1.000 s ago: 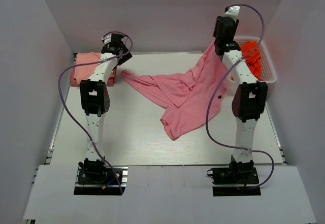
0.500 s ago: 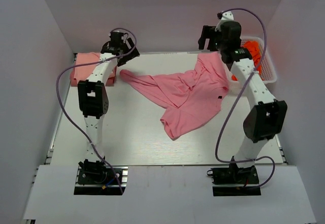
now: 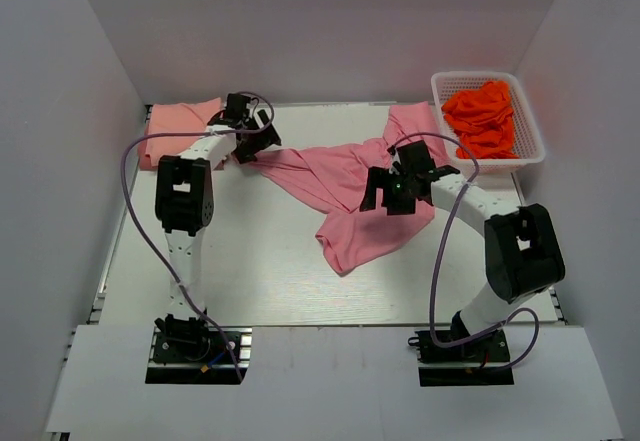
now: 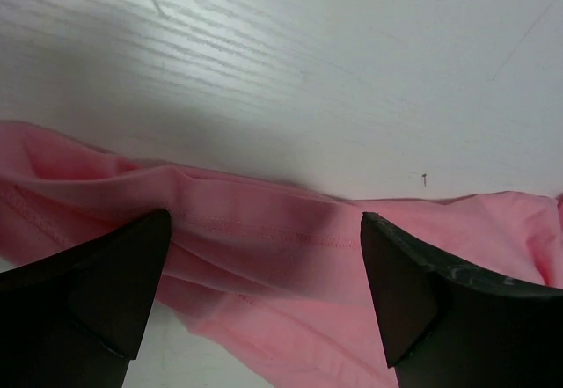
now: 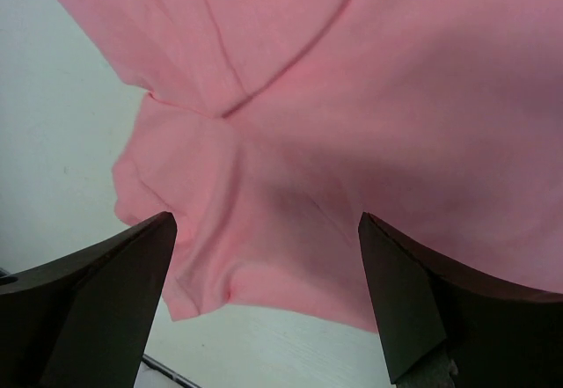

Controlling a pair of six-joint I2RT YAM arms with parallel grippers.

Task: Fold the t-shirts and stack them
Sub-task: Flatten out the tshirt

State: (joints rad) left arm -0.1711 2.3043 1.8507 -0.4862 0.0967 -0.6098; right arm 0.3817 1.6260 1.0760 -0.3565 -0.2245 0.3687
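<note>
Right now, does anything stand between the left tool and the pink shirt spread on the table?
Nothing visible does. The left tool is open directly over a hemmed edge of the rose pink shirt, with its fingers on either side of the cloth. Only the table shows beyond it.

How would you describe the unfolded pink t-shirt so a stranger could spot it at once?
Across the middle of the table lies the rose pink t-shirt. Unlike the paler folded shirt at the far left corner and the orange clothes in the basket, it sprawls loose and crumpled.
</note>
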